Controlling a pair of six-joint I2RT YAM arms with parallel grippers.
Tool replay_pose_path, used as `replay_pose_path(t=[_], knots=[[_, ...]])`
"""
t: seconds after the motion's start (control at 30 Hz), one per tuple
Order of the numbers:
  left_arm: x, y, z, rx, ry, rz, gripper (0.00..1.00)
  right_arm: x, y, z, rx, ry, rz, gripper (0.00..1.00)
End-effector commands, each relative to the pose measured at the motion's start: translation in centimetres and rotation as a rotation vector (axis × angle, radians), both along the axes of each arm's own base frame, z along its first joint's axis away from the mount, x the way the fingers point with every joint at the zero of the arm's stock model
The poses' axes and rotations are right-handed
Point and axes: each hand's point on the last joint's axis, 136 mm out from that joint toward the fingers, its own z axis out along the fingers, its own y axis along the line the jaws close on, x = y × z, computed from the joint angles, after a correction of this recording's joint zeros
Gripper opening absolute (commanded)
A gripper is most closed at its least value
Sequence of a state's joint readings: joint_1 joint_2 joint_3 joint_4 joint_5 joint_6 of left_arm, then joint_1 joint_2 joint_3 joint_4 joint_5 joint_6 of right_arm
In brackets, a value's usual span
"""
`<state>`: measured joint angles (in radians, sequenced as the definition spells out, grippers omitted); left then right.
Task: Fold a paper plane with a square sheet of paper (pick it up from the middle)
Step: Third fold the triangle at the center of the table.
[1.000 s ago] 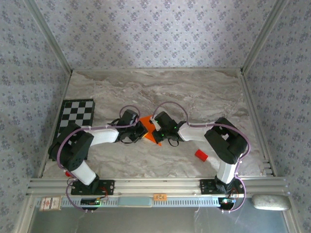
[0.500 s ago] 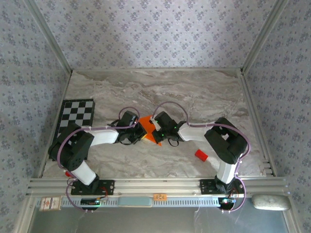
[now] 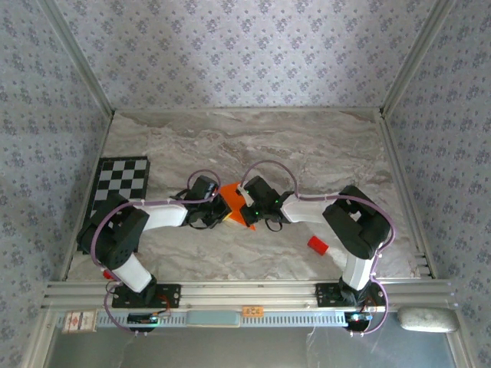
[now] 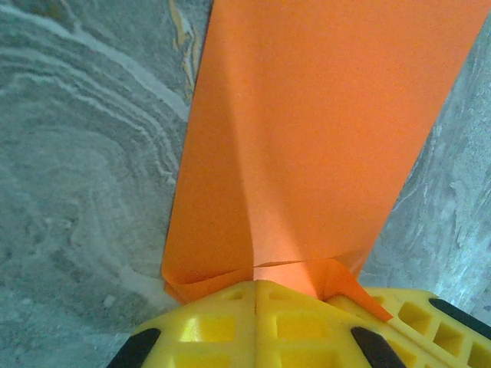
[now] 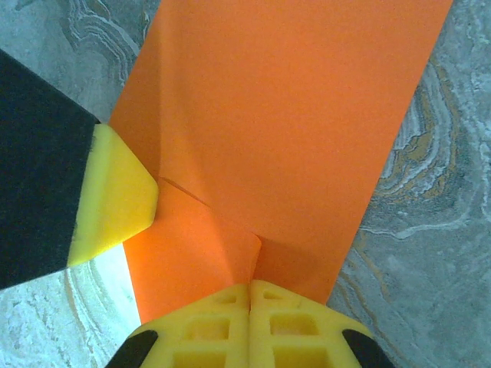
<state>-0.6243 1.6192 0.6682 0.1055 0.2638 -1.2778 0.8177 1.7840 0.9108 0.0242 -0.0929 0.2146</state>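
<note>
The square sheet of paper (image 3: pixel 233 192) is bright orange and folded, with a crease running along its length, and it lies over the marble table between the two wrists. My left gripper (image 3: pixel 228 210) is shut on its near edge, where the left wrist view shows the paper (image 4: pixel 307 138) bunched at the closed yellow tips (image 4: pixel 255 282). My right gripper (image 3: pixel 247 208) is shut on the same sheet (image 5: pixel 291 115) right beside it, tips (image 5: pixel 250 284) pressed together on a fold. The left gripper's yellow finger (image 5: pixel 115 192) touches the sheet at the left of the right wrist view.
A black-and-white checkerboard mat (image 3: pixel 119 184) lies at the far left of the table. A small red block (image 3: pixel 317 245) sits near the right arm's base. Patterned walls enclose the table (image 3: pixel 307 146) on three sides.
</note>
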Motion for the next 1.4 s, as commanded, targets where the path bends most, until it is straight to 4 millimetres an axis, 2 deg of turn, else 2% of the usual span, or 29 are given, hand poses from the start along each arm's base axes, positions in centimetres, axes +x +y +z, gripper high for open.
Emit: replay_pose_path(t=[0.0, 0.1, 0.23, 0.43, 0.53, 0.6, 0.8, 0.93, 1.1, 1.37], knots=[[-1.3, 1.4, -1.9, 0.077, 0.071, 0.027, 0.05, -0.8, -1.1, -1.5, -0.049, 0.062, -0.017, 0.01], [-1.5, 1.6, -2.3, 0.090, 0.090, 0.031, 0.05, -0.7, -0.9, -0.9, -0.036, 0.060, -0.015, 0.03], [-2.0, 2.2, -2.8, 0.125, 0.119, 0.041, 0.04, -0.1, -0.1, 1.5, 0.006, 0.060, -0.022, 0.08], [-2.5, 3.0, -3.3, 0.174, 0.151, 0.050, 0.03, 0.3, 0.2, 5.8, 0.079, 0.098, -0.047, 0.32], [-2.6, 3.0, -3.6, 0.183, 0.166, 0.050, 0.02, 0.0, -0.4, 6.7, 0.092, 0.113, -0.061, 0.43], [-2.7, 2.9, -3.9, 0.189, 0.177, 0.051, 0.02, -0.4, -0.9, 6.9, 0.105, 0.133, -0.065, 0.45], [-2.8, 2.9, -4.5, 0.207, 0.201, 0.058, 0.02, -2.9, -0.1, 6.8, 0.180, 0.220, 0.025, 0.39], [-3.0, 3.1, -4.8, 0.221, 0.212, 0.062, 0.02, -3.8, 0.5, 5.3, 0.171, 0.276, 0.055, 0.28], [-3.2, 3.4, -4.9, 0.230, 0.218, 0.067, 0.01, -4.0, 1.2, 4.0, 0.160, 0.315, 0.066, 0.20], [-3.3, 3.5, -5.0, 0.238, 0.224, 0.064, 0.01, -3.7, 1.3, 2.2, 0.109, 0.356, 0.048, 0.16]])
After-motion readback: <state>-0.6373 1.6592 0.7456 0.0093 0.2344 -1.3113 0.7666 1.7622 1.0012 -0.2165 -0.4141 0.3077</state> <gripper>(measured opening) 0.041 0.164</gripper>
